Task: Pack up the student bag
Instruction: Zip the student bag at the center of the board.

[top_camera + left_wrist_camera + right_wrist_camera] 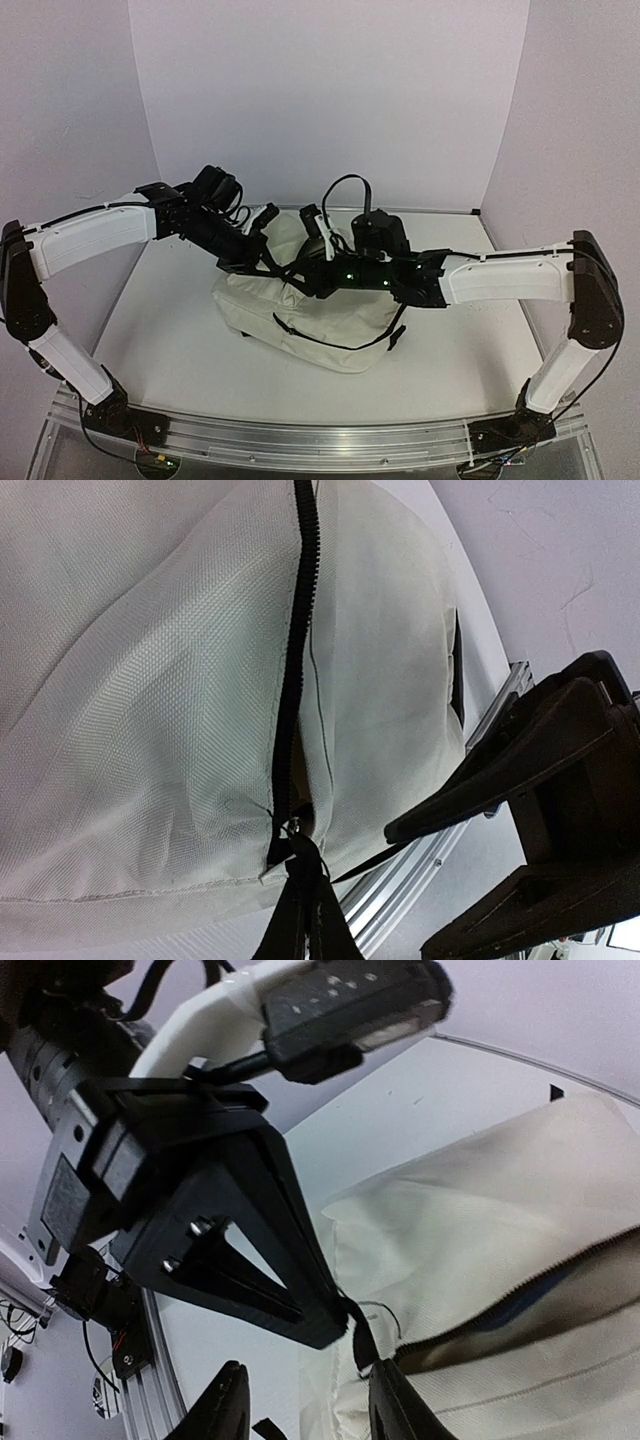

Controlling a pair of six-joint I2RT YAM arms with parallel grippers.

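From above, the student bag (320, 320) lies mid-way across the table (480, 330), its long axis crosswise and its left end farther back.

Left wrist: the left gripper (300, 890) pinches the zipper pull (297, 842), and the zipper (295, 630) runs straight away from it.

Right wrist: the right gripper (310, 1405) has its jaws apart and empty beside the bag's part-open zipper.

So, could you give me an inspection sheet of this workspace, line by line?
Surface: white table, bag lying mid-table.
Job's things: student bag, its zip partly open.
Clutter: nothing seen.
Grippers: left gripper shut on the zip pull; right gripper open close by, holding nothing.
Cables: black cable loops above the right wrist.
Surroundings: pale walls; metal rail along the near edge.
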